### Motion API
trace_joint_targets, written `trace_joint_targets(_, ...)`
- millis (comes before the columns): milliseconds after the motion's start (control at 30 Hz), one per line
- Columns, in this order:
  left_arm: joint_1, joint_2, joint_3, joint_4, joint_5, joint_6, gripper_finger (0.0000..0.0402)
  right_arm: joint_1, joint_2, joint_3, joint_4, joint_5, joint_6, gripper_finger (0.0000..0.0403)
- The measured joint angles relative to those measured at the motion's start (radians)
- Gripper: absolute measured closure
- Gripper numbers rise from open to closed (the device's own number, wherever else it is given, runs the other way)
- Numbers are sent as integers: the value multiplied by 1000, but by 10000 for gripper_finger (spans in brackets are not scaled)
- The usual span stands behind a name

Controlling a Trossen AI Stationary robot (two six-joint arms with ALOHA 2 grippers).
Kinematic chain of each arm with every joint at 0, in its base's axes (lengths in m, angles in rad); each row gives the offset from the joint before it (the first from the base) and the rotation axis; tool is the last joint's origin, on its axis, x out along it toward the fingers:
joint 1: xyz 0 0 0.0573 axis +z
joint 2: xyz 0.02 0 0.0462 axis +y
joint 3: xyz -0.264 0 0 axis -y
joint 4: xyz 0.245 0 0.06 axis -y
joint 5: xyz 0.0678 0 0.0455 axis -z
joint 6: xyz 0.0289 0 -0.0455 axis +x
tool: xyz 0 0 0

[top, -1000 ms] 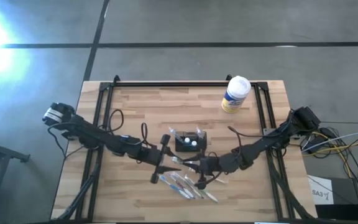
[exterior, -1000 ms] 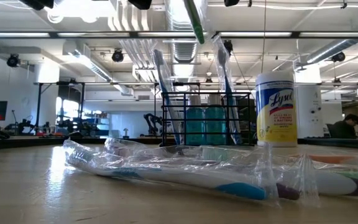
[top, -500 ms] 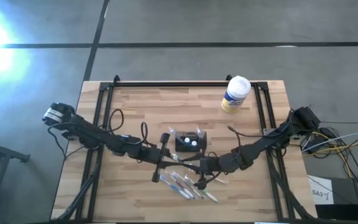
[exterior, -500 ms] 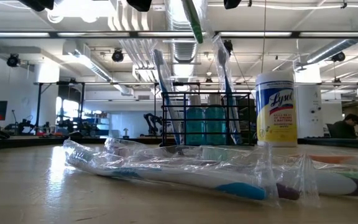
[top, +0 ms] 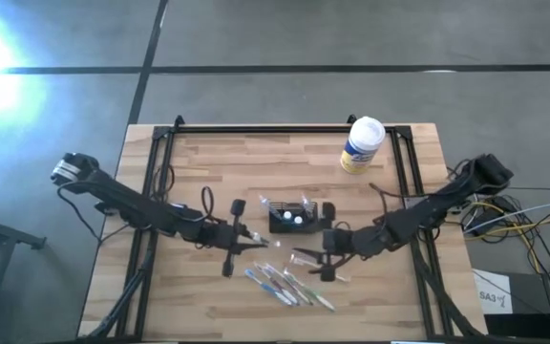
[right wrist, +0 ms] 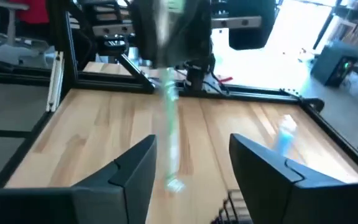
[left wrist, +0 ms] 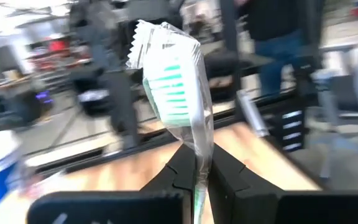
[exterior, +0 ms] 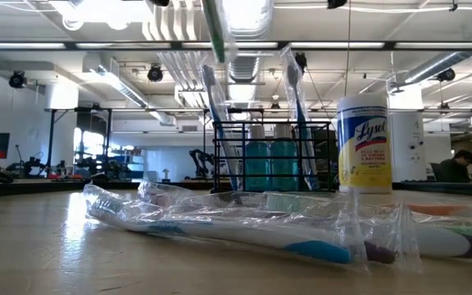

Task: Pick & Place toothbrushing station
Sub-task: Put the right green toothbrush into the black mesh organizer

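1. Toothbrushing station (top: 289, 219) sat near the middle of my wooden table (top: 208, 162), a small black box with two wrapped brushes standing upright in its top holes; in the low view it showed as a dark slotted frame (exterior: 273, 156) just beside the white-and-yellow wipes canister (exterior: 365, 142).
2. My left gripper (left wrist: 196, 163) was clenched on a wrapped toothbrush (left wrist: 178, 87) with green bristles, its fingers pinching the handle and the bristle head pointing forward, away from my wrist.
3. From above, that left gripper (top: 234, 236) hung on the left side of the station, near it but not touching, and the brush reached out from it toward the station.
4. My right gripper (right wrist: 191, 163) had its fingers partly open, gripping nothing; the left gripper's green brush showed in the gap against bare table planks.
5. From above, the right gripper (top: 327, 250) sat just beside the station's front right corner.
6. A loose pile of wrapped toothbrushes (top: 289, 286) lay flat on the table in front of the station, between my two grippers; the low view showed them (exterior: 244, 225) close up in crinkled clear plastic.
7. The wipes canister (top: 362, 144) stood upright toward the far right of the table, well apart from the station.
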Motion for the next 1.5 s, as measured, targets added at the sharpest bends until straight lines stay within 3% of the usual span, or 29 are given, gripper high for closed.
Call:
trace_joint_targets(133,3,-33,-33,-6,-114,9,383,44,-47,-98,86,0,-30,213)
trace_joint_targets(300,23,-16,-60,15,-219,8,380,76,-42,-308,458,-2,-69,233)
trace_joint_targets(433,57,21,-61,15,-239,-29,381,76,8,-450,711,-2,-35,251)
trace_joint_targets(567,88,52,-60,35,-239,-33,379,76,51,-519,855,-2,-19,267)
trace_joint_targets(1233,128,234,-68,133,-239,-93,378,76,59,-521,897,-3,-27,315)
trace_joint_targets(1500,140,289,-134,271,-236,-108,377,76,59,-521,896,-6,-27,333)
